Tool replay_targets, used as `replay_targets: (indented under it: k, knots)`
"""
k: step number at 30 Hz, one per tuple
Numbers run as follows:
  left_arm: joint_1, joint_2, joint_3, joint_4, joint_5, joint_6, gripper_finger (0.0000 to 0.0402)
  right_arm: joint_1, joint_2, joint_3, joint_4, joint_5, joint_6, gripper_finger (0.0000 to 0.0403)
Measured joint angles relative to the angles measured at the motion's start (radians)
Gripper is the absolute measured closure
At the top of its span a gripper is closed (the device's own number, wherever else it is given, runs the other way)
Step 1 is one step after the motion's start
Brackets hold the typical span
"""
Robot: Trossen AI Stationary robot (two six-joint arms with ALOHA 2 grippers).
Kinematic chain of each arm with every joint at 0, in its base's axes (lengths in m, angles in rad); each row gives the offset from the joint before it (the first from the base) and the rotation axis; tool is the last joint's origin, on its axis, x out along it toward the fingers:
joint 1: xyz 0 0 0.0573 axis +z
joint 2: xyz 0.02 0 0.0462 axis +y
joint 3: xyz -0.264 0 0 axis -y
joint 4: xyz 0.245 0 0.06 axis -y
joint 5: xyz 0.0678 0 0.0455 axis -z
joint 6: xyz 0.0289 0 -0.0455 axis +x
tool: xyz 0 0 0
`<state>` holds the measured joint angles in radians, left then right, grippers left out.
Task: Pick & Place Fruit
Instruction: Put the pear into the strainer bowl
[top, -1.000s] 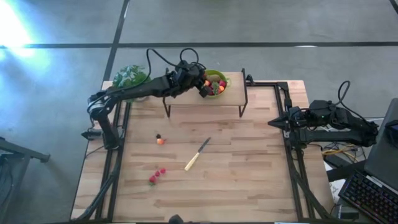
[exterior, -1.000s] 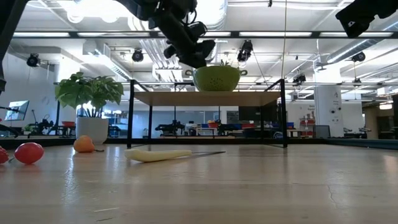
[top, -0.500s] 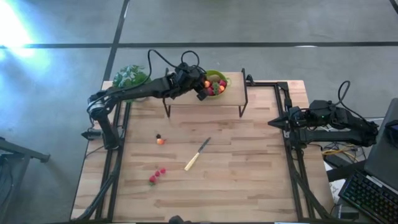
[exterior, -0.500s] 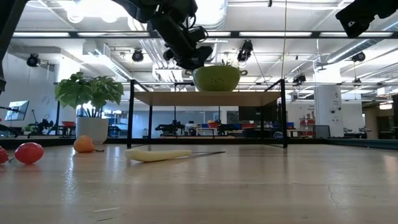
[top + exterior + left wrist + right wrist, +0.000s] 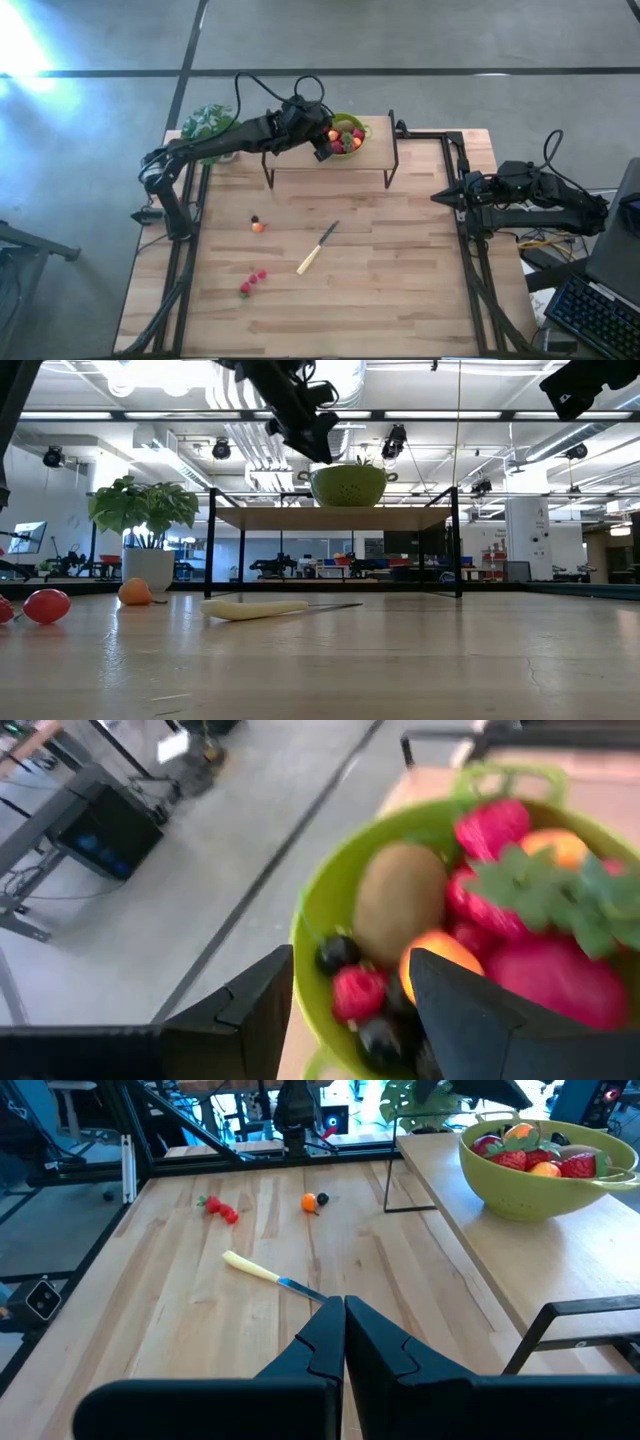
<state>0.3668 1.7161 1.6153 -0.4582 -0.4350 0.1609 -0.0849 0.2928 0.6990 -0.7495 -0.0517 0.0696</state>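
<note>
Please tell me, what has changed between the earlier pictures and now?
The left tool has opened and risen a little above the green bowl; it holds nothing. The fruit in the bowl, the knife, the loose pieces on the table and the shut right tool stayed as they were.

Overhead view of a wooden table (image 5: pixel 380 270) with a raised shelf (image 5: pixel 340 165) along its far edge, on which stands a green bowl (image 5: pixel 362 129) holding red and orange fruit (image 5: pixel 348 139). The left gripper (image 5: pixel 322 146) hangs at the bowl's near-left rim, while the right gripper (image 5: pixel 440 198) rests at the table's right edge. On the tabletop lie a knife (image 5: pixel 317 248), an orange piece with a dark berry (image 5: pixel 258 225), and a cluster of red pieces (image 5: pixel 252 282); a potted plant (image 5: pixel 208 124) occupies the far-left corner.
</note>
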Motion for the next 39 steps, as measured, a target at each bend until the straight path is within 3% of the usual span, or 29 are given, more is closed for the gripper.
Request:
replay_targets:
  k: [7,22,30,39]
  knots:
    - [-0.051,-0.007,0.092,-0.272,0.01,0.004,0.0195,0.0,0.001,0.0,0.0,0.0,0.0,0.0394]
    - [-0.203,-0.064,0.056,-0.605,0.013,-0.078,0.0197,0.0,0.002,0.0,0.0,0.0,0.0,0.0394]
    - [-0.314,-0.127,-0.096,-0.647,0.027,-0.159,0.0197,0.0,0.002,0.0,0.0,0.0,0.0,0.0394]
    - [-0.442,-0.26,-0.373,-0.649,0.042,-0.295,0.0197,0.0,0.003,0.0,0.0,0.0,0.0,0.0394]
